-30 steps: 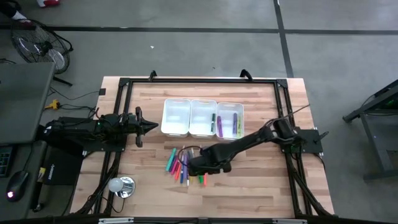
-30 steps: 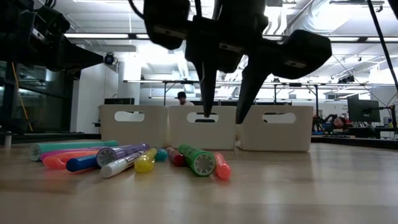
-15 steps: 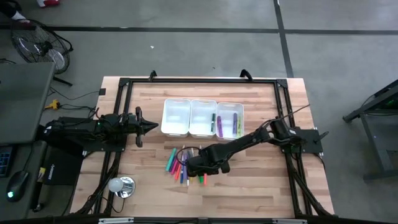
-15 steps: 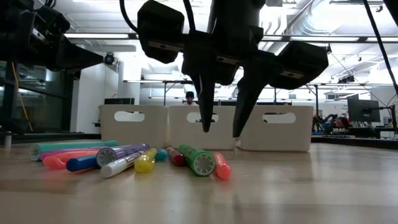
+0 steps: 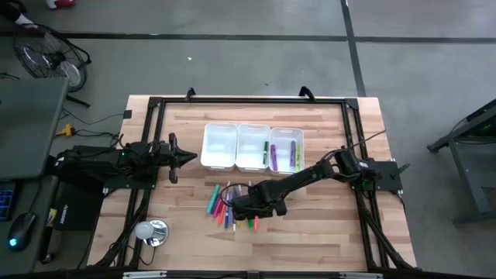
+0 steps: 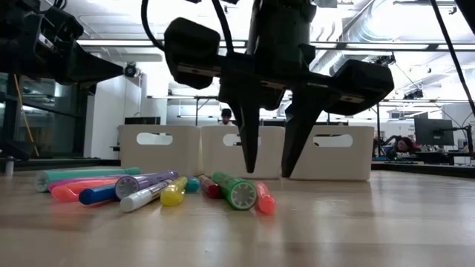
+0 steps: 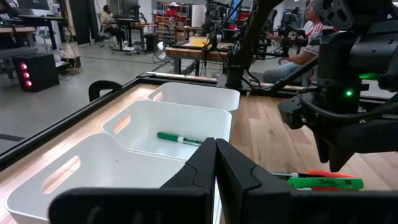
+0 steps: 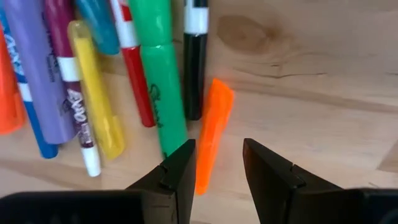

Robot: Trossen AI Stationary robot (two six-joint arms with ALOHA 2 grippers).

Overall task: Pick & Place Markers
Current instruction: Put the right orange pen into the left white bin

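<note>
Two parted fingers straddling orange marker, right arm lowered

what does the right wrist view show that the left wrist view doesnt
Only the right wrist view: the yellow marker.
Only the left wrist view: the shut left gripper, the white bins, a green marker inside the middle bin.
Both: the right gripper, the orange marker, the green marker on the table, the wooden tabletop.
</note>
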